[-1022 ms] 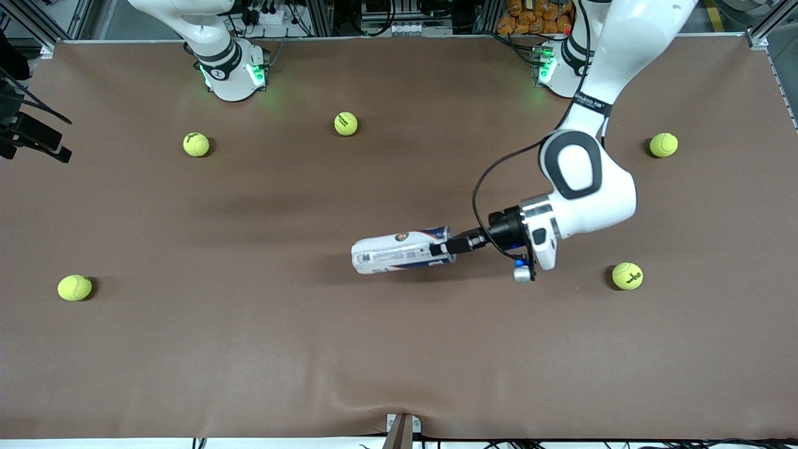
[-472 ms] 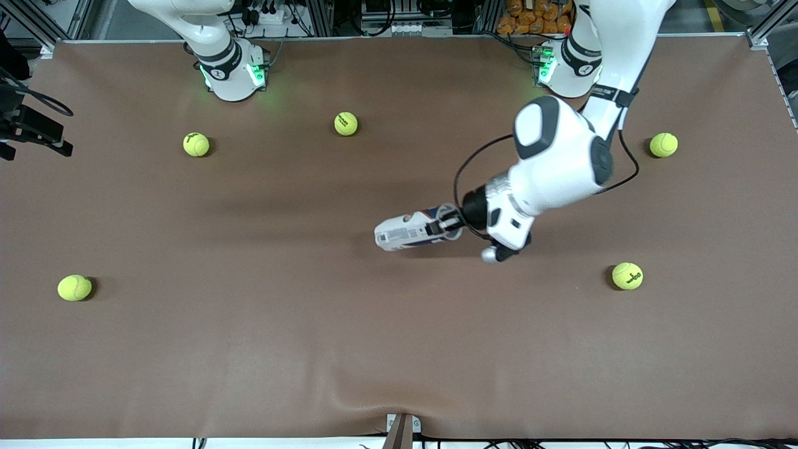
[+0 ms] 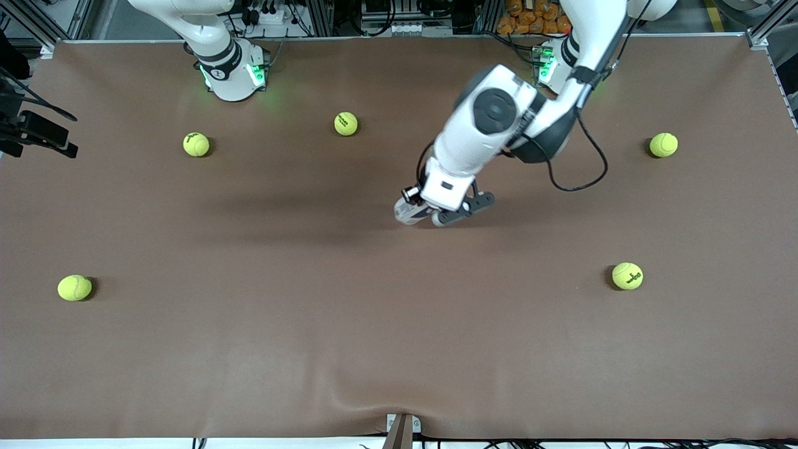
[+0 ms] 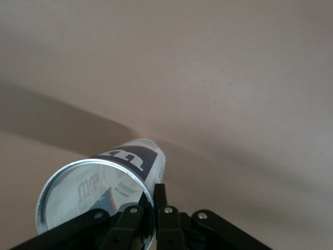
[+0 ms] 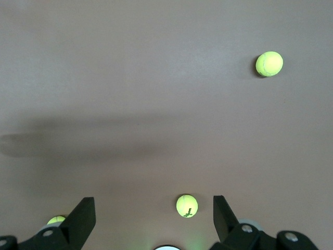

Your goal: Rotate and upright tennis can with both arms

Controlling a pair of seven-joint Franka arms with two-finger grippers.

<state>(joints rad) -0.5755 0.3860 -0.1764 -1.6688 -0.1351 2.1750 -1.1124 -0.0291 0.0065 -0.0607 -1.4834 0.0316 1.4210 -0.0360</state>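
The left gripper point(image 4: 156, 208) is seen clamped on the silver metal rim of the tennis can point(image 4: 104, 182), black fingers point(image 4: 161, 200) pinched over the rim edge. In the left wrist view the can's open mouth is shown, round, with clear plastic wall and a white and navy label; the can is tilted, its closed end pointing down toward the brown table mat point(image 4: 234, 78). In the front view the can point(image 3: 406, 211) is mostly hidden under the left arm's white wrist, only a small part being visible over the middle of the table; the left gripper point(image 3: 416, 201) itself is barely seen there. The right gripper point(image 5: 153, 219) is shown in the right wrist view, fingers spread wide and holding nothing, above the mat near its base; that arm is waiting. Five fuzzy yellow-green tennis balls are counted in the front view, e.g. one point(image 3: 346, 123) between the bases and one point(image 3: 627, 275) toward the left arm's end. Three balls are caught in the right wrist view, one point(image 5: 187, 205) between its fingers in the picture.
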